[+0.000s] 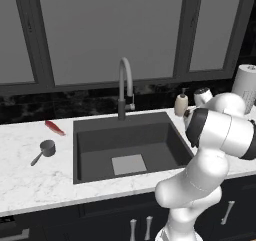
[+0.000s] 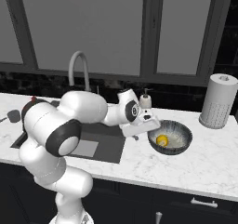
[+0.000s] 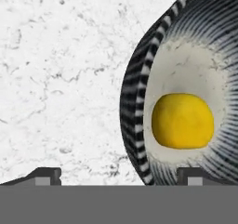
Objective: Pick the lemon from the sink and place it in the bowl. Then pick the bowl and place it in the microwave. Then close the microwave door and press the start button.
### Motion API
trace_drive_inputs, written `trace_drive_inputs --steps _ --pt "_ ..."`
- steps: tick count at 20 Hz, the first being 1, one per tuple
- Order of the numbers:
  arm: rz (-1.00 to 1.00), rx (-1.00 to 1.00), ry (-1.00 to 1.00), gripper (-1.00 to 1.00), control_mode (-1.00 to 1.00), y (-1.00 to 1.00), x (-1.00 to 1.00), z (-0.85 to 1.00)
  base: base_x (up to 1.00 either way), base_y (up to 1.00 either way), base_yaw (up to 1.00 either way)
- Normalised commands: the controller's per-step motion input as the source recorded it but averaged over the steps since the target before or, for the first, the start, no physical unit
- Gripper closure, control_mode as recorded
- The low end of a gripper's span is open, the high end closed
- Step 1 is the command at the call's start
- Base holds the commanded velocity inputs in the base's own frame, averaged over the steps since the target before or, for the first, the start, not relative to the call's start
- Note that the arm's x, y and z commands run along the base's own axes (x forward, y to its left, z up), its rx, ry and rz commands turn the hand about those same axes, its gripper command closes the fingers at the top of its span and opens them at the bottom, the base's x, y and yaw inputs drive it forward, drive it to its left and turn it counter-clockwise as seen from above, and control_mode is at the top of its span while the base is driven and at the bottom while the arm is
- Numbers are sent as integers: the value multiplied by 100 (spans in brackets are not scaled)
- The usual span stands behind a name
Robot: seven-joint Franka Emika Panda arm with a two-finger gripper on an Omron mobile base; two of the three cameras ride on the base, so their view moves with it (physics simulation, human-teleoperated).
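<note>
White marble counter point(image 2: 218, 162) ran under tall grey window panels, with the dark sink point(image 1: 125, 147) sunk into it and a curved tap point(image 1: 125, 85) behind. We had our gripper point(image 3: 118, 174) low over the counter at the near rim of the bowl point(image 2: 170, 136), on the sink side of it. Its two dark fingertips point(image 3: 46, 174) stood well apart with nothing between them, one over bare marble and the other over the bowl's striped wall, so we read the jaws as spread and empty.

Just ahead of the gripper, the lemon point(image 3: 182, 121) lay on the pale floor of the bowl, slightly toward the rim nearest us; the right base view showed it there too, a yellow spot inside the grey-green bowl. The sink basin held nothing but its light square plate point(image 1: 129, 164).

By our judgement the first step was finished: lemon out of the sink and in the bowl. Everything after that remained. We had not yet taken hold of the bowl, and our straddle of its rim looked like the set-up for that grasp. Carrying it to the microwave, shutting the door and pressing start were all still to do.

Beyond the bowl, away from the gripper, stood a paper towel roll point(image 2: 217, 101); a soap dispenser point(image 2: 145, 100) stood behind the wrist. Far across the sink lay a small grey measuring cup point(image 1: 45, 150) and a red chilli-like thing point(image 1: 54, 128).
</note>
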Motion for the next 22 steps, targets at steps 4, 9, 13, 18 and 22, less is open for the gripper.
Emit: trace_drive_inputs --steps 4,9,13,18,22 --pt "0 -3 16 -100 -100 -25 5 0 0 0 0" --pt "0 0 16 -100 -100 -23 28 1 0 0 0" --pt "1 0 17 -100 -100 -12 38 -9 0 0 0" --pt "5 0 16 -100 -100 -11 39 -26 0 0 0" --pt "6 0 5 100 -100 -16 8 -14 0 0 0"
